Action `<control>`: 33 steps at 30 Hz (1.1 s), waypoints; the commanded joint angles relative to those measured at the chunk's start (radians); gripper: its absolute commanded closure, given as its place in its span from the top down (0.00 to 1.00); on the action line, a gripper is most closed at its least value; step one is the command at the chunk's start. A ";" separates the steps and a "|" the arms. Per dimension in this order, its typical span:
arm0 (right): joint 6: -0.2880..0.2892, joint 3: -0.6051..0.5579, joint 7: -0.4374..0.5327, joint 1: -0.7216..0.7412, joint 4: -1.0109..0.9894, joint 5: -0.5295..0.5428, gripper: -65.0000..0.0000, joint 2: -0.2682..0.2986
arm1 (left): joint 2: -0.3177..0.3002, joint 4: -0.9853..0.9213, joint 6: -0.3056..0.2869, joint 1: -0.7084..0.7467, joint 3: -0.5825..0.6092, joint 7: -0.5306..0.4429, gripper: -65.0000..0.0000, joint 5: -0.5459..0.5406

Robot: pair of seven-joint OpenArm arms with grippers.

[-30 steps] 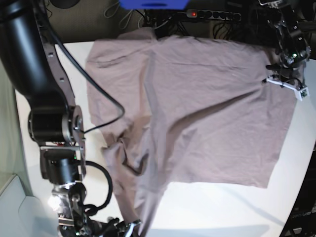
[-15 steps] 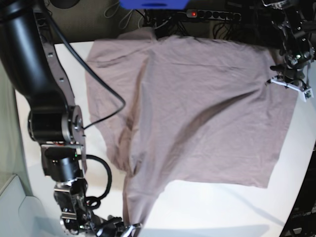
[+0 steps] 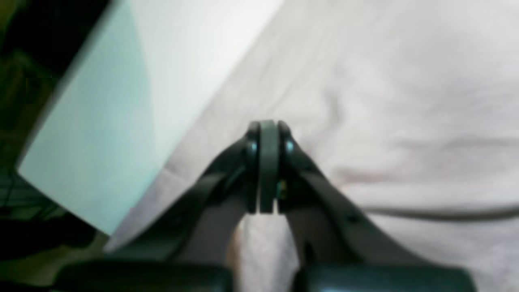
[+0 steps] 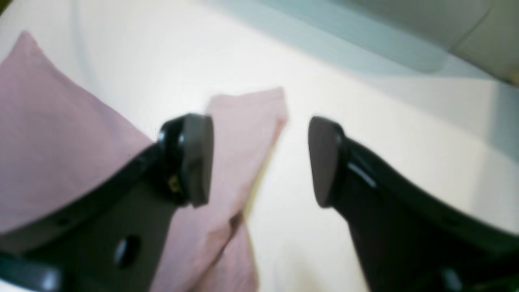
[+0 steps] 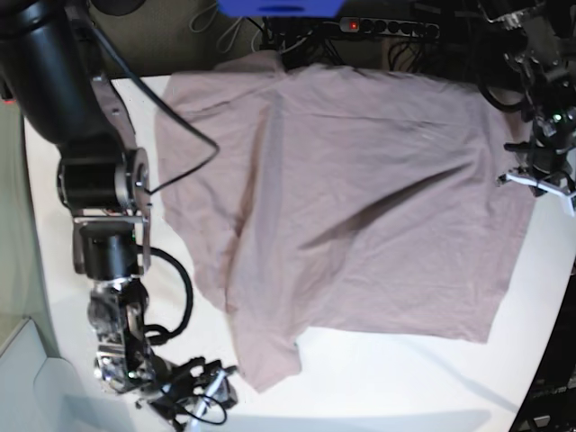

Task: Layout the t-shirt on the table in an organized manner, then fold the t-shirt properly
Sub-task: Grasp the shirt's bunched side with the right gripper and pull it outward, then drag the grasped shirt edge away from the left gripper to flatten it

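Observation:
The dusty-pink t-shirt [image 5: 360, 180] lies spread over the white table [image 5: 405, 378], with creases running from its right edge toward the middle. My left gripper [image 5: 531, 175] sits at that right edge. In the left wrist view the left gripper [image 3: 267, 129] is shut, pinching the t-shirt [image 3: 405, 101] near its hem. My right gripper [image 5: 216, 389] hovers low at the front left, just off the shirt's lower corner. In the right wrist view the right gripper [image 4: 259, 162] is open, nothing held. A flap of the t-shirt [image 4: 243, 134] lies on the table [image 4: 365, 101] under its left finger.
The black right arm [image 5: 90, 180] stands along the table's left side with a looping cable. A power strip [image 5: 378, 27] and a blue object [image 5: 279, 7] lie beyond the far edge. A pale bin [image 5: 27, 378] sits at the bottom left. The table edge [image 3: 93, 121] runs close to the left gripper.
The right gripper has opened and let go of the shirt's lower corner, which now lies flat on the table. The left gripper has drawn the right edge further right and toward the front.

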 commanded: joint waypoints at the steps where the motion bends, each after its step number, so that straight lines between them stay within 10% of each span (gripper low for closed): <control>1: 0.013 0.001 0.000 -0.006 0.065 0.016 0.40 -0.005 | -0.016 0.029 0.006 -0.047 -0.016 -0.009 0.01 0.006; 6: 0.013 0.001 -0.098 -0.141 0.231 0.016 0.00 -0.010 | -0.037 -0.118 0.006 -0.253 -0.016 0.030 0.01 0.016; 17: 0.011 0.001 -0.103 -0.297 0.228 0.010 0.00 -0.005 | -0.106 -0.791 0.007 -0.535 0.177 -0.160 0.01 0.015; 33: 0.008 0.001 0.034 -0.375 -0.035 0.010 0.00 0.042 | -0.234 -1.013 0.007 -0.415 0.238 -0.389 0.01 0.006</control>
